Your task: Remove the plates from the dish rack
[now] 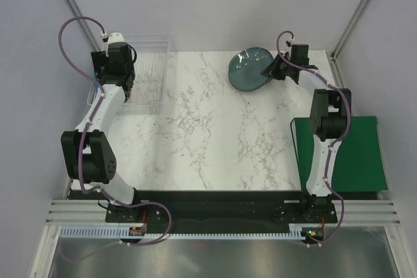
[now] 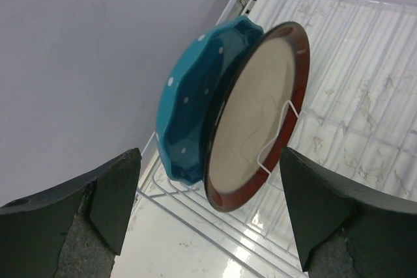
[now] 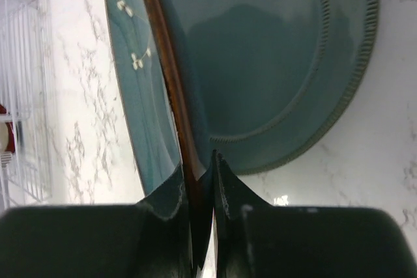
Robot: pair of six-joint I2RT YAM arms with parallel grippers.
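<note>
1. About half of the unloading looks done. Of the four plates in view, two are out of the dish rack (image 1: 153,63) and two are not.
2. The grey-green plate (image 3: 273,63) lies flat on the marble tabletop (image 1: 208,128), at the far side towards the right, face up.
3. The right pincer (image 3: 202,187) is pinched narrow on the brown edge of the greyish-blue plate (image 3: 146,96). It holds that plate tilted, face up, directly over the grey-green one. Whether the two plates touch cannot be told from these views. By my reading this plate is out of the rack but not yet set down.
4. The see-through rack sits at the far left of the tabletop, by the wall. Two plates stand on edge in it, leaning close together against a wire prong: the turquoise plate (image 2: 195,102) with white specks and, on its inner side, the brown-rimmed plate (image 2: 251,122) with the cream centre. The other slots in view hold nothing.
5. The left pincer (image 2: 210,180) hangs over the rack with its jaws spread wide, one finger on either side of the standing pair, gripping nothing.
6. Left to do, as I judge it: lay the greyish-blue plate down, then lift out the brown-rimmed and turquoise plates.
7. The green mat (image 1: 355,154) at the right edge carries no plate.
</note>
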